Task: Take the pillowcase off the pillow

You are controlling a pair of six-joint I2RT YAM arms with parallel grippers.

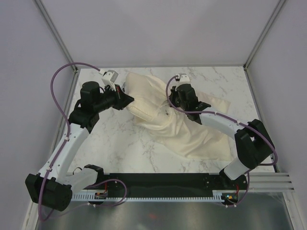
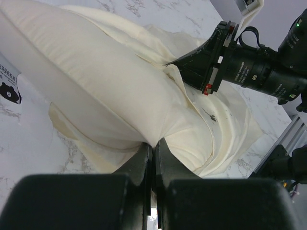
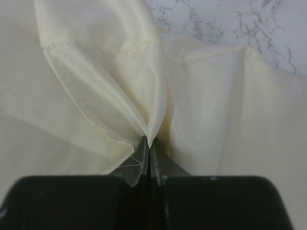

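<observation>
The pillow (image 1: 144,98) is a thick cream cushion lying aslant at the table's middle back. The pillowcase (image 1: 201,139) is limp cream cloth that trails from it to the front right. My left gripper (image 1: 128,101) is shut on the pillow's left end; the left wrist view shows the padded pillow (image 2: 96,72) narrowing into my left gripper (image 2: 153,143). My right gripper (image 1: 171,103) is shut on a pillowcase fold. In the right wrist view, thin cloth (image 3: 96,72) gathers into my right gripper (image 3: 149,143). A small dark mark (image 2: 211,115) shows on the pillowcase.
The white marble table (image 1: 120,143) is walled by pale panels and metal posts (image 1: 57,33). A black rail (image 1: 158,184) runs along the near edge between the arm bases. A white printed label (image 2: 9,88) shows at the left of the left wrist view.
</observation>
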